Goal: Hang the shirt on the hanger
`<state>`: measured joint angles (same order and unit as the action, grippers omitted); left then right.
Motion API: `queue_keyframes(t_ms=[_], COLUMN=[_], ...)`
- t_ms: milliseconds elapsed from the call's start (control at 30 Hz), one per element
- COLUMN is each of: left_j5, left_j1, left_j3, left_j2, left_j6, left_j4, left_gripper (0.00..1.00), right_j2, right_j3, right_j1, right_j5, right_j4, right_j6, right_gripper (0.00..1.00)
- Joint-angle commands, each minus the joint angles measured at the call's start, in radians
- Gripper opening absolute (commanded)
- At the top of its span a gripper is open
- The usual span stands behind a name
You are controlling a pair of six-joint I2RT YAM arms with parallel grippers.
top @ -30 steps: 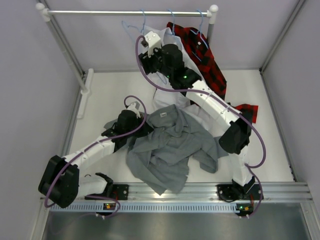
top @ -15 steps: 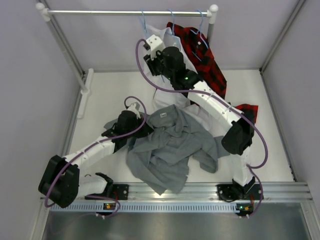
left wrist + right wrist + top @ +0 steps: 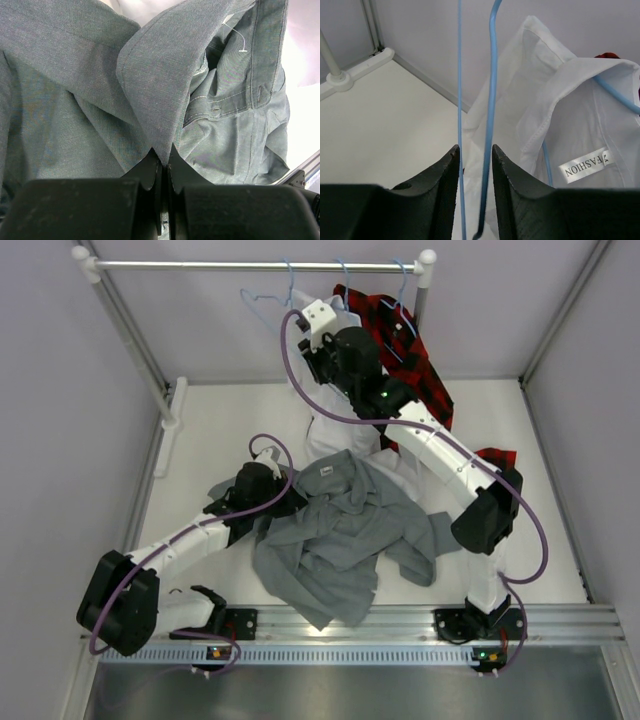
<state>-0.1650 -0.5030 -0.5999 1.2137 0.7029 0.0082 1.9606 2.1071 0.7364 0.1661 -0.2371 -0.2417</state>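
Note:
The grey shirt [image 3: 340, 540] lies crumpled on the table's middle. My left gripper [image 3: 285, 498] is at its left edge. In the left wrist view this gripper [image 3: 163, 150] is shut on a fold of the shirt [image 3: 150, 75] beside the collar. The light-blue hanger [image 3: 262, 298] hangs by its hook from the rod. My right gripper [image 3: 300, 333] reaches up to it. In the right wrist view two of the hanger's wires [image 3: 491, 75] run between the fingers of this gripper [image 3: 475, 147]. Its jaws stand narrow, with a wire against each finger.
A white shirt [image 3: 330, 430] hangs on another blue hanger just right of my right gripper and trails onto the table; its label shows [image 3: 585, 167]. A red-and-black plaid shirt [image 3: 410, 360] hangs further right. The rod [image 3: 200, 264] spans the back; a rack foot [image 3: 340, 80] stands at left.
My right arm has shifted up and right toward the rod, and its jaws have narrowed around the hanger wires. The hanger has swung a little left. The left arm and shirt are unchanged.

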Motion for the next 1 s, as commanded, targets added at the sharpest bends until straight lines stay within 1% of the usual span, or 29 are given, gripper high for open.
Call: queue_keyframes(t_ms=[0,267,300,367,400,567,833,967], left_j5=[-0.014,-0.008,-0.008,-0.008,-0.007,-0.001,0.001,0.005], left_j1=[0.004,0.006,0.006,0.004,0.004,0.004,0.004,0.004], left_j3=[0.005,0.005,0.005,0.005,0.005,0.009,0.008,0.009], left_j2=[-0.005,-0.013,-0.013,-0.011,-0.011,-0.017,-0.025,-0.029], left_j6=[-0.011,-0.017,-0.016,-0.016,-0.016,-0.011,-0.008,-0.011], left_j4=[0.069,0.061,0.061,0.061,0.061,0.061,0.058,0.053], left_gripper=[0.00,0.00,0.00,0.00,0.00,0.00,0.00,0.00], right_j2=[-0.037,-0.048,-0.048,-0.055,-0.057,-0.068,-0.060,-0.049], right_j3=[0.007,-0.009,-0.013,-0.018,-0.018,-0.004,0.074,0.106], right_j1=[-0.020,-0.023,-0.023,-0.023,-0.023,-0.023,-0.028,-0.032], right_j5=[0.013,-0.002,0.000,0.001,0.001,-0.011,-0.023,-0.039], right_j4=[-0.031,-0.056,-0.056,-0.056,-0.059,-0.054,-0.050,-0.018], right_j6=[0.002,0.030,0.035,0.039,0.039,0.027,0.022,0.036], right_gripper=[0.30,0.19,0.13,0.08,0.00,0.00,0.00,0.00])
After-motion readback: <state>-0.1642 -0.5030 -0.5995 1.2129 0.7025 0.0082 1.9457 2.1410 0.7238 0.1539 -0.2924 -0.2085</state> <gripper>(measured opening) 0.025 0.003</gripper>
